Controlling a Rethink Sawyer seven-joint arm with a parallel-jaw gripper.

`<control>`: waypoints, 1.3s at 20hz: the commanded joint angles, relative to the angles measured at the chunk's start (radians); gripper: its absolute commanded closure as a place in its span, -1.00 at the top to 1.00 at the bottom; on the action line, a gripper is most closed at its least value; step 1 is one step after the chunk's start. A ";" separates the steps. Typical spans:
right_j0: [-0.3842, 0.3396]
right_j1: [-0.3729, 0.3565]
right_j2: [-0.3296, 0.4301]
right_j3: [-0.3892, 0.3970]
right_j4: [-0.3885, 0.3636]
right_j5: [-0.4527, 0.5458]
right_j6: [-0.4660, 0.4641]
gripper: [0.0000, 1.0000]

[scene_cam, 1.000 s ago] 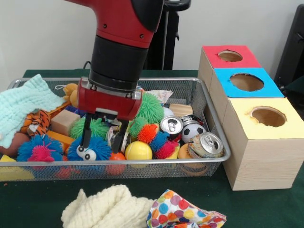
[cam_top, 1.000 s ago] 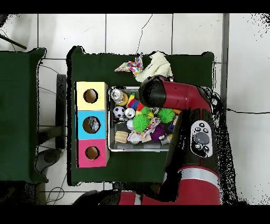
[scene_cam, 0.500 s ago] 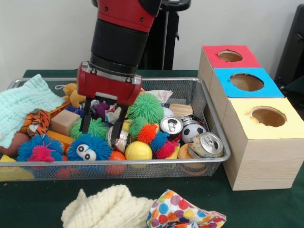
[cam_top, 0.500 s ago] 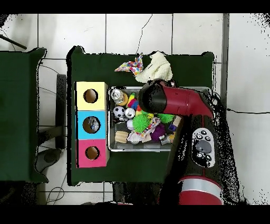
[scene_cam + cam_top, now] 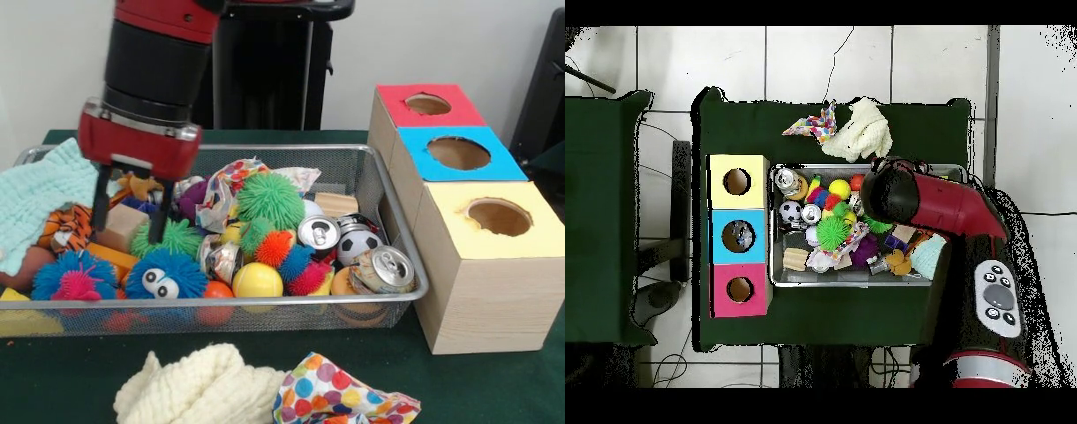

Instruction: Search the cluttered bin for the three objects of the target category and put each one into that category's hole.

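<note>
we have the end effector (image 5: 128, 215) hanging over the left part of the wire mesh bin (image 5: 388, 190) in the front view, its two thin black fingers (image 5: 160, 212) standing apart with nothing between them. the fingertips sit just above the wooden block (image 5: 119, 227) and the green spiky ball (image 5: 177, 237), beside the orange plush (image 5: 137, 187). which category is the target we cannot tell from what shows. if it is the cans, they lie to the right of the end effector in that view: one upright silver can (image 5: 318, 233) near the middle, a crushed can (image 5: 221, 259) closer, and a dented can (image 5: 381, 269) tipped on its side at the bin's right front corner, its long axis running roughly toward the boxes. the crushed one is nearest, so we judge it the shortest reach.

materials vary widely: rubbery spiky balls in blue (image 5: 165, 274), green (image 5: 270, 199) and pink, a smooth yellow ball (image 5: 257, 280), a hard soccer ball (image 5: 359, 244), thin metal cans, a soft pale towel (image 5: 40, 194) draped over the left rim. the three boxes, topped red (image 5: 402, 113), blue (image 5: 494, 162) and yellow (image 5: 459, 205), stand on the surface just right of the bin, each with a round hole.
</note>
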 commanded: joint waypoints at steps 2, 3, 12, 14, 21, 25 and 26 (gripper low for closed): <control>-0.056 0.014 0.113 0.130 0.039 -0.011 0.140 1.00; -0.049 0.019 0.107 0.124 0.038 -0.010 0.144 1.00; -0.016 0.040 0.070 0.128 0.004 -0.081 0.169 1.00; -0.017 0.045 0.068 0.115 -0.001 -0.065 0.150 1.00; -0.016 0.043 0.050 0.150 0.020 -0.111 0.205 1.00; -0.002 0.052 0.035 0.147 0.020 -0.112 0.213 1.00; 0.003 0.055 0.029 0.145 0.028 -0.110 0.223 1.00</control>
